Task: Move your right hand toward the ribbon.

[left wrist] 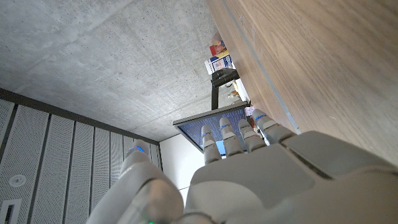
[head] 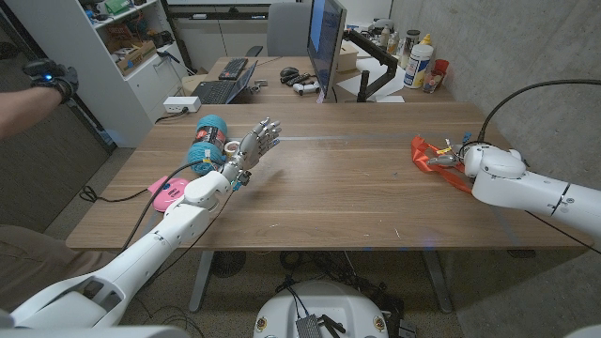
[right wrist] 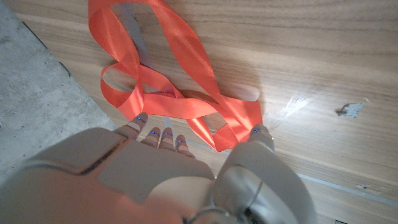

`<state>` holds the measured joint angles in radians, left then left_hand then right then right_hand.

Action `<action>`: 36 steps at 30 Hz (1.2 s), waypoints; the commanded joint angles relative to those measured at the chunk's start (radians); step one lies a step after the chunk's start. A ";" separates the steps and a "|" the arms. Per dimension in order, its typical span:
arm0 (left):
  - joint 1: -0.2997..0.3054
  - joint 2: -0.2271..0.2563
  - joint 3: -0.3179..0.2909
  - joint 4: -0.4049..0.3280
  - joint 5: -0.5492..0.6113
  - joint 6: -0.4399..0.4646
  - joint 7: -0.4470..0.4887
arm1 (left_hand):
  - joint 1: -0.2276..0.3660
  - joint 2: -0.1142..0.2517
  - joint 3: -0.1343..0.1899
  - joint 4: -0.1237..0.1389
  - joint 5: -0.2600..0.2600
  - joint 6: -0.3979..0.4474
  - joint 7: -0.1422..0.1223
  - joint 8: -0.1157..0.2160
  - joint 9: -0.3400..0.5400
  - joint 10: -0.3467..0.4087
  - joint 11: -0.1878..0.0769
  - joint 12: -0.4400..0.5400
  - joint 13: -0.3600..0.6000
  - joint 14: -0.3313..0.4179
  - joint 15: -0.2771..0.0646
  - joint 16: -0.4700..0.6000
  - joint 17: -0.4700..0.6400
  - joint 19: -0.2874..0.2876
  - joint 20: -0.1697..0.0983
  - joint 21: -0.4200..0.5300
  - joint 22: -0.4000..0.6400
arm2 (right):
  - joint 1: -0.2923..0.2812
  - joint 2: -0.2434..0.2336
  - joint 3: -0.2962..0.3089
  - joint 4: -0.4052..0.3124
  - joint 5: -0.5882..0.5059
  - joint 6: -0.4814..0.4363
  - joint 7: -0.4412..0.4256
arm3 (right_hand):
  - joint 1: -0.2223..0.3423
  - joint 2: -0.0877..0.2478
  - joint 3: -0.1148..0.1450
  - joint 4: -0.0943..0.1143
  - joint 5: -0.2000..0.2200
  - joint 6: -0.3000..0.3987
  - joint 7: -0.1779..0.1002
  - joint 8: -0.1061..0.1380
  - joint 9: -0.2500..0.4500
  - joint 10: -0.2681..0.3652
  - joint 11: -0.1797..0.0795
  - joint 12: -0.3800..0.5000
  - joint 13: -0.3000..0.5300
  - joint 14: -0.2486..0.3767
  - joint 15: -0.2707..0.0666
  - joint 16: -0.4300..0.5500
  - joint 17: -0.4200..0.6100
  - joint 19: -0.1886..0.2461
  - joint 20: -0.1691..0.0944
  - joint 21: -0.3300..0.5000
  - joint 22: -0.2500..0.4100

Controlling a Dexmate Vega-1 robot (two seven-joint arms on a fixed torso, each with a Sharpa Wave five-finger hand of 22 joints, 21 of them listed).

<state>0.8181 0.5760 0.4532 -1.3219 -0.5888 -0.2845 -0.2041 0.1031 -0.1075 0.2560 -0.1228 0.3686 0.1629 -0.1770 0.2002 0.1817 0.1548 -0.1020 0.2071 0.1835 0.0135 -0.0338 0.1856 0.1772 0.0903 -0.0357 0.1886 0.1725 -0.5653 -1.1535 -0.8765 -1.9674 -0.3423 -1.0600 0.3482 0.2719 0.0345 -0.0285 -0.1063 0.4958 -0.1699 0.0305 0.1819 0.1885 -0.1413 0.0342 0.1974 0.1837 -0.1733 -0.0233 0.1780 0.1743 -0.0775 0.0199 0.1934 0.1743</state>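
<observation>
Reaching across the right edge of a wooden tabletop (head: 357,188), the right hand (head: 467,160) sits at an orange ribbon (head: 430,155) that lies in loose loops near that edge. The right wrist view shows the fingertips (right wrist: 153,132) at the ribbon (right wrist: 180,93), the thumb tip on the other side of a loop; they are open and do not pinch the band. Left of the middle, the left hand (head: 255,145) is raised off the wood with its fingers spread and nothing in them, and the left wrist view shows the same hand (left wrist: 249,162) with fingers straight. A teal spool (head: 208,137) lies at the left edge just beside that hand, and a pink object (head: 169,191) sits at the same edge nearer the front corner. The tabletop is walnut-toned, with a pale line running across it and light glare near its middle. Beyond the far edge stands a second desk carrying a monitor (head: 326,42), a laptop (head: 225,86) and bottles (head: 418,61). A white shelving unit (head: 122,47) stands at the left of the room, and a bare concrete wall (head: 526,47) runs along the right. A person's gloved hand (head: 52,77) reaches in from the left.
</observation>
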 commanded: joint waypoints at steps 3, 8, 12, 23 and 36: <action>-0.011 -0.007 0.004 0.015 -0.002 0.004 -0.004 | 0.006 0.003 -0.002 0.002 0.006 0.003 -0.002 0.003 0.002 0.011 0.000 0.003 0.004 0.012 -0.099 0.002 0.000 0.009 -0.031 0.005 0.001 | 0.014 0.025 -0.009 0.031 -0.040 0.021 0.043 | 0.008 -0.001 -0.005 -0.005 0.005 -0.015 -0.006 0.010 0.002 -0.004 -0.002 0.008 0.003 -0.038 0.001 0.005 0.003 0.005 -0.004 0.003 0.003; -0.013 -0.007 0.004 0.018 -0.002 0.005 -0.007 | 0.007 0.003 -0.003 0.002 0.007 0.004 -0.002 0.003 0.002 0.013 0.000 0.004 0.004 0.012 -0.098 0.002 0.000 0.009 -0.030 0.004 0.002 | 0.015 0.027 -0.010 0.030 -0.053 0.019 0.056 | 0.008 -0.001 -0.006 -0.005 0.007 -0.015 -0.006 0.010 0.002 -0.004 -0.002 0.009 0.003 -0.038 0.001 0.005 0.003 0.006 -0.004 0.003 0.003; -0.013 -0.007 0.004 0.021 -0.002 0.000 -0.009 | 0.007 0.004 -0.003 0.002 0.007 0.005 -0.004 0.003 0.002 0.013 -0.001 0.003 0.004 0.012 -0.098 0.002 0.000 0.009 -0.030 0.004 0.001 | 0.012 0.026 -0.008 0.027 -0.059 0.019 0.063 | 0.008 0.000 -0.007 -0.005 0.008 -0.014 -0.004 0.011 0.002 -0.004 -0.002 0.009 0.003 -0.037 0.000 0.005 0.003 0.006 -0.004 0.003 0.003; -0.001 -0.004 -0.005 0.002 -0.014 0.007 -0.001 | 0.008 0.005 -0.005 0.002 0.008 0.003 -0.005 0.001 0.002 0.014 0.000 0.003 0.004 0.015 -0.099 0.003 0.000 0.024 -0.036 0.010 0.002 | 0.008 0.032 -0.008 0.032 -0.076 0.022 0.076 | 0.008 0.000 -0.009 -0.004 0.010 -0.015 -0.005 0.011 0.002 -0.003 -0.002 0.010 0.003 -0.039 0.000 0.004 0.003 -0.002 -0.006 0.000 0.003; -0.009 -0.005 0.000 0.009 -0.009 0.008 -0.007 | 0.010 0.005 -0.006 0.001 0.009 0.003 -0.008 -0.001 0.002 0.017 -0.001 0.003 0.004 0.018 -0.100 0.003 0.000 0.027 -0.036 0.010 0.002 | 0.005 0.042 0.001 0.046 -0.076 0.036 0.077 | 0.006 0.001 -0.011 -0.002 0.013 -0.014 -0.006 0.012 0.002 -0.002 0.000 0.011 0.003 -0.038 0.003 0.004 0.003 -0.004 -0.006 0.000 0.003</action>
<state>0.8120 0.5703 0.4520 -1.3140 -0.5987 -0.2788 -0.2078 0.1031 -0.1075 0.2562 -0.1227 0.3736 0.1627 -0.1770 0.2002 0.1817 0.1675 -0.1037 0.2071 0.1834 0.0243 -0.0340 0.1854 0.1772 0.1091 -0.0357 0.1926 0.1725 -0.5600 -1.1196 -0.8792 -1.9320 -0.4124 -1.0337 0.4194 0.2718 0.0345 -0.0358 -0.1073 0.5032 -0.1699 0.0305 0.1897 0.1883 -0.1413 0.0342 0.2051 0.1837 -0.1732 -0.0234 0.1779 0.1743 -0.0776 0.0197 0.1934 0.1743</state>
